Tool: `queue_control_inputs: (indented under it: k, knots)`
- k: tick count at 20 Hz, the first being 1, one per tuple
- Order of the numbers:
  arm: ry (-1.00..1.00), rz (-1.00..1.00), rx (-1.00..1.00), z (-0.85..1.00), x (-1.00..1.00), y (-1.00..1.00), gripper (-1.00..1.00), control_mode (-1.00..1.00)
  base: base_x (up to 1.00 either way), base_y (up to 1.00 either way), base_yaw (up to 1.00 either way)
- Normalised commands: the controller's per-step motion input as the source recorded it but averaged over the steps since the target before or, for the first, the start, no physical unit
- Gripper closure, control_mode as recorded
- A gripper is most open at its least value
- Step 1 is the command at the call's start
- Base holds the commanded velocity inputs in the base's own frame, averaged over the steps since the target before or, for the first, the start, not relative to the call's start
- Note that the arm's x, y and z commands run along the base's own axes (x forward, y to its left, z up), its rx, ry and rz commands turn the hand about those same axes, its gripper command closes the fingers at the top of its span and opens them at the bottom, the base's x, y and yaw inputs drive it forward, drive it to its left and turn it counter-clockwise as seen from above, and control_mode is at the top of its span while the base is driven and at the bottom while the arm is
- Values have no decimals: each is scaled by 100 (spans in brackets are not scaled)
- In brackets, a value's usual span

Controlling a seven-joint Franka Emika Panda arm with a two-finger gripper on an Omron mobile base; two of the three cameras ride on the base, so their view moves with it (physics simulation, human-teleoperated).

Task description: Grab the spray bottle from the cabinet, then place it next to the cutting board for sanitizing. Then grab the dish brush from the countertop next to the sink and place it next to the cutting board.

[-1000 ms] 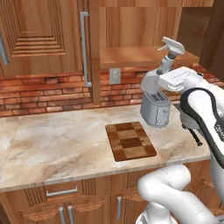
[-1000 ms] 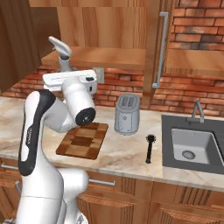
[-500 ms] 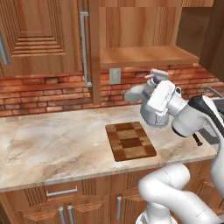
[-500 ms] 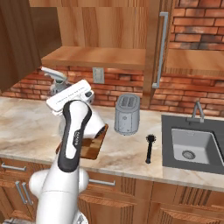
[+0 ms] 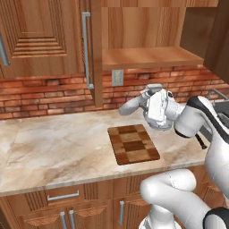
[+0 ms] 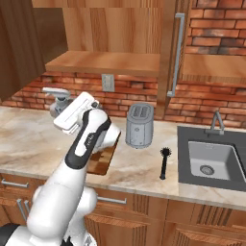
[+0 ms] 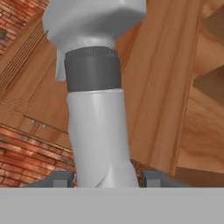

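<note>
The spray bottle (image 7: 98,127), pale grey-white with a dark collar, sits between my fingertips (image 7: 59,179), and my gripper (image 7: 105,179) is shut on its body. In the left base view the bottle (image 5: 133,103) hangs tilted above the back edge of the checkered cutting board (image 5: 133,144), held by the gripper (image 5: 146,100). From the right, the bottle (image 6: 57,98) is up and left of the board (image 6: 103,161), which my arm partly hides. The black dish brush (image 6: 164,163) lies on the countertop (image 6: 29,144) beside the sink (image 6: 214,161). The cabinet (image 5: 147,57) stands open above.
A silver toaster (image 6: 139,126) stands on the counter between the board and the brush. The faucet (image 6: 216,122) rises behind the basin. The open cabinet door's edge and bar handle (image 5: 86,49) hang left of the shelf. A brick wall backs the counter.
The arm has swung the bottle down from in front of the cabinet shelf and tilted it over, to just above the board's back edge. The grip has stayed the same.
</note>
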Motion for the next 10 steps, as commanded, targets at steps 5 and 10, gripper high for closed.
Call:
queue_control_inputs:
  k: [5,10]
  knots:
    - [7,19,-23,-7,14,7,100,-100,0,0,0]
    - [11,16,-29,-22,33,37,100,-100,0,0,0]
